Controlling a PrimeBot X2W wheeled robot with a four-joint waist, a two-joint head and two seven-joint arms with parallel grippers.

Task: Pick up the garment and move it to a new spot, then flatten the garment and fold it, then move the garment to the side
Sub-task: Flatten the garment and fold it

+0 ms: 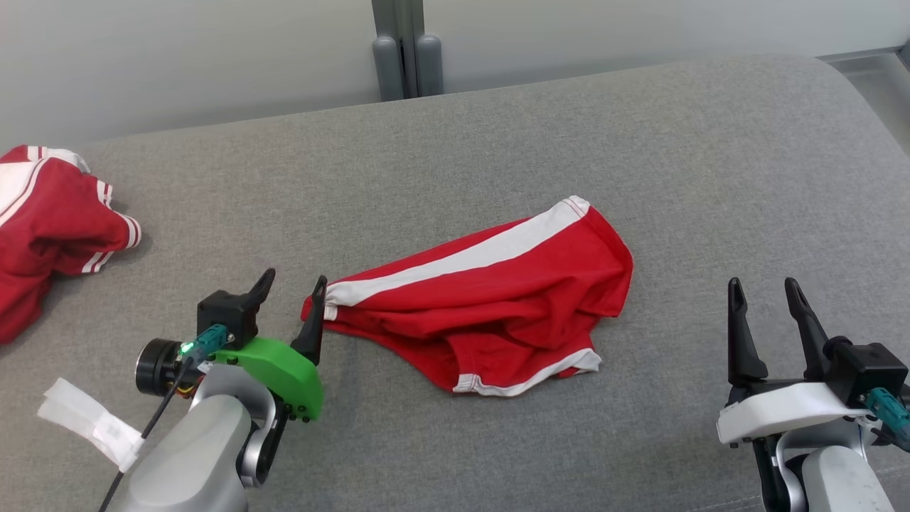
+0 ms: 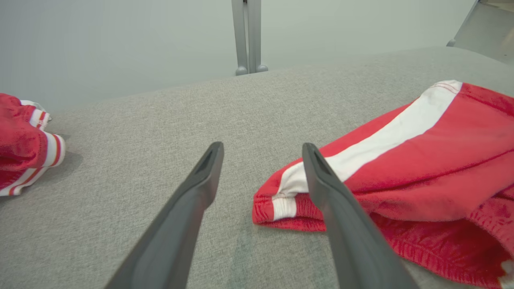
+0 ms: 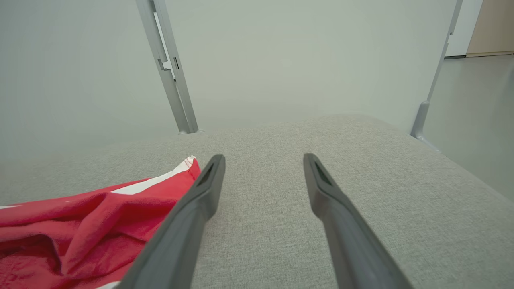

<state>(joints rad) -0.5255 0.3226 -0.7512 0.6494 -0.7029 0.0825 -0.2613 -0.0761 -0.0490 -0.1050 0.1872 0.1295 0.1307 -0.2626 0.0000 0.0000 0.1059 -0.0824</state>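
In the head view, the red shorts (image 1: 498, 299) with a white side stripe lie crumpled in the middle of the grey cushion (image 1: 498, 128), one waistband corner pointing left. The left gripper (image 1: 293, 279) sits at the near left, fingers spread and gripping nothing, its right finger just beside that corner. The right gripper (image 1: 763, 284) stands at the near right, also spread and empty, well apart from the shorts. The other garment (image 1: 50, 227), red and white, is bunched at the left edge. In the left wrist view, the left gripper (image 2: 261, 148) is spread over bare cushion (image 2: 140, 120); the shorts (image 2: 421, 168) lie to the right, their corner passing behind the right finger, and the other garment (image 2: 20, 152) is far left. In the right wrist view, the right gripper (image 3: 263, 158) is spread above the cushion (image 3: 361, 160), with the shorts (image 3: 80, 216) at the near left beside its left finger
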